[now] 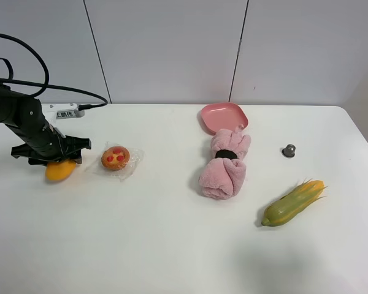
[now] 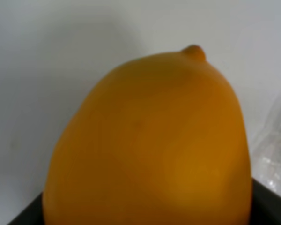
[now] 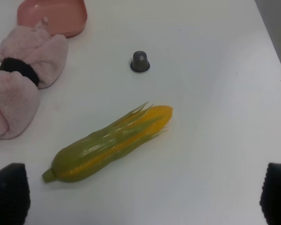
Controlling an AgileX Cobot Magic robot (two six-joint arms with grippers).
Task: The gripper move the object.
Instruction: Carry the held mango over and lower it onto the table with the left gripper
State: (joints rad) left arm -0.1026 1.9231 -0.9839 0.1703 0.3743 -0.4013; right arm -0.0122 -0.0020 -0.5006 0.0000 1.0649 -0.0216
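Observation:
The orange-yellow mango (image 1: 60,170) lies at the far left of the white table (image 1: 172,245). My left gripper (image 1: 51,157), black with a black cable, sits low over it and is closed around it. In the left wrist view the mango (image 2: 150,145) fills the frame, with black gripper parts at the lower corners. My right gripper (image 3: 143,197) is open and empty; only its two black fingertips (image 3: 9,192) show. It hovers above the table near the corn cob and is out of the exterior high view.
A plastic-wrapped pastry with red spots (image 1: 115,158) lies just right of the mango. A pink towel roll (image 1: 224,164) and a pink plate (image 1: 224,116) are at the centre. A corn cob (image 1: 292,203) and a small grey capsule (image 1: 288,150) are on the right.

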